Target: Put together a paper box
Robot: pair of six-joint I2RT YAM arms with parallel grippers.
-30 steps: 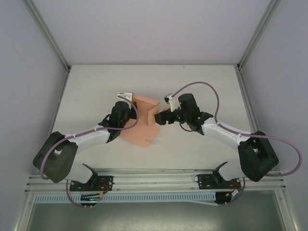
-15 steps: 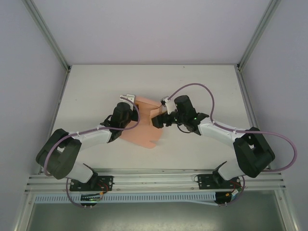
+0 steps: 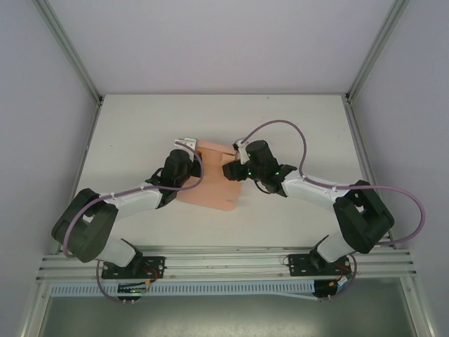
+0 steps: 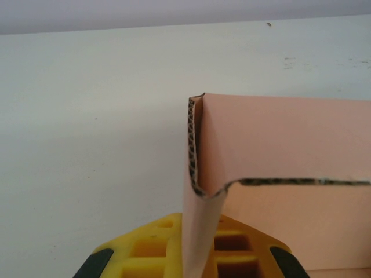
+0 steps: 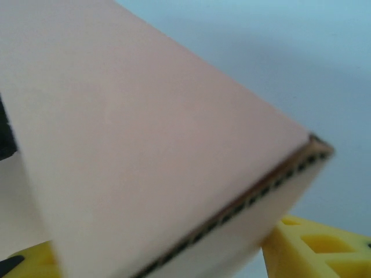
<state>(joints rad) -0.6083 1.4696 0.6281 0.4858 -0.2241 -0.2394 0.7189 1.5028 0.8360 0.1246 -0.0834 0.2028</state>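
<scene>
The paper box (image 3: 210, 188) is salmon-pink corrugated card lying part-folded at mid-table. My left gripper (image 3: 185, 144) holds its left side. In the left wrist view the yellow fingers (image 4: 139, 252) are shut on an upright wall of the paper box (image 4: 278, 145), whose corner stands just ahead of them. My right gripper (image 3: 230, 170) is at the box's right side, over a flap. In the right wrist view a tilted panel of the paper box (image 5: 145, 145) lies across the right gripper (image 5: 162, 258). Its yellow fingers (image 5: 316, 243) stand apart on either side; contact is hidden.
The white table (image 3: 295, 119) stretches behind and to both sides of the box. Aluminium frame posts (image 3: 70, 53) rise at the back corners, and a rail (image 3: 224, 263) runs along the near edge by the arm bases.
My right gripper has shifted only slightly and its jaws have narrowed. The raised flap on the right is still up. The left gripper has kept its hold.
</scene>
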